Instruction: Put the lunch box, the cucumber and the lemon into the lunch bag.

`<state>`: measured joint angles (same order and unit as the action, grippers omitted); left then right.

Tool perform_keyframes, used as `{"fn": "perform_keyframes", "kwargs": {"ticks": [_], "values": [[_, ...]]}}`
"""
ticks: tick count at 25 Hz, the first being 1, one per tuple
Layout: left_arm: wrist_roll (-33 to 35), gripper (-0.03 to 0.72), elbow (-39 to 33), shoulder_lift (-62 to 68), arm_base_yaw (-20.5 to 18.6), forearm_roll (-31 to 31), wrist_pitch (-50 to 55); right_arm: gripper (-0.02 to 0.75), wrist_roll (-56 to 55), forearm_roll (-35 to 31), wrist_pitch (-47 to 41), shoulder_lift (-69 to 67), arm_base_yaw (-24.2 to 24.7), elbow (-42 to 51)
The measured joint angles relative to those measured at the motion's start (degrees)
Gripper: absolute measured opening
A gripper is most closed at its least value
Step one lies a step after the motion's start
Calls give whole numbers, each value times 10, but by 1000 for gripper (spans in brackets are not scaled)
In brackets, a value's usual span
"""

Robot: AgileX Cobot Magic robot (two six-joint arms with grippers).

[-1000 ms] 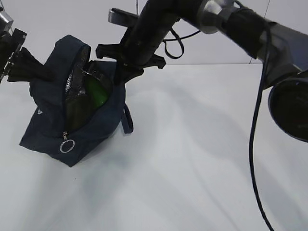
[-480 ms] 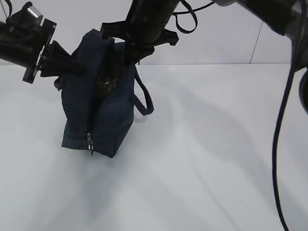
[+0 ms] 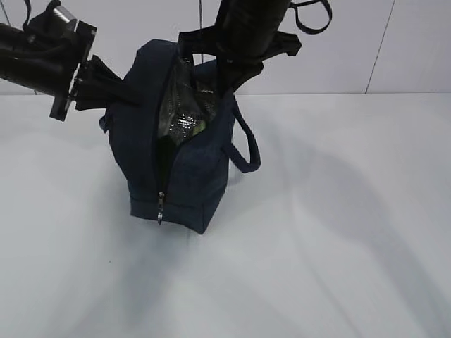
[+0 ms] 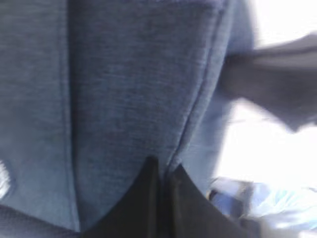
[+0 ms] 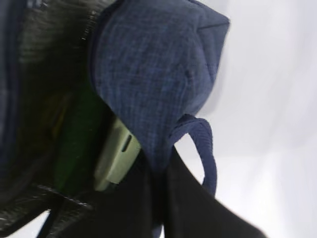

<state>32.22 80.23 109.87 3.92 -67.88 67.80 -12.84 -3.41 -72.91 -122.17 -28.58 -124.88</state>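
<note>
The navy lunch bag (image 3: 190,176) stands upright on the table, its top unzipped and silvery lining (image 3: 176,116) showing. My left gripper (image 3: 134,101) reaches in from the left and is shut on the bag's left wall; in the left wrist view the left gripper (image 4: 162,166) pinches a fold of blue fabric (image 4: 124,89). From above, my right gripper (image 3: 227,81) is shut on the bag's right wall, as the right gripper (image 5: 159,159) also shows close up. Inside lie the lunch box's sage-green lid (image 5: 116,153) and the dark green cucumber (image 5: 74,144). The lemon is hidden.
A padded handle (image 3: 246,151) hangs off the bag's right side. The zipper pull (image 3: 161,211) dangles low on the front edge. White table (image 3: 338,232) spreads to the right and front; a pale wall (image 3: 352,49) stands behind.
The bag has been tipped from lying slanted to standing upright and has shifted right. Both arms moved right with it, still gripping its walls.
</note>
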Motion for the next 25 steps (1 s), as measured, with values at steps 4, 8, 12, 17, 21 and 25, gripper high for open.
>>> {"fn": "perform_keyframes", "kwargs": {"ticks": [4, 8, 12, 17, 21, 25], "values": [[0, -9, 0, 0, 29, -8, -2, 22, 0, 15, -1, 16, 0, 2], [0, -9, 0, 2, 47, -31, -9, 22, 0, 34, -2, 18, 0, 14], [-8, -9, 0, 36, 51, -90, -10, 22, -4, 65, -1, 19, 2, 51], [-15, -9, 0, 79, 57, -141, -10, 22, -9, 85, 1, 19, 4, 61], [-15, -9, 0, 90, 62, -145, -8, 22, -10, 88, 2, 19, 8, 62], [-15, -9, 1, 93, 61, -133, -8, 22, -17, 91, 3, 17, 9, 62]]}}
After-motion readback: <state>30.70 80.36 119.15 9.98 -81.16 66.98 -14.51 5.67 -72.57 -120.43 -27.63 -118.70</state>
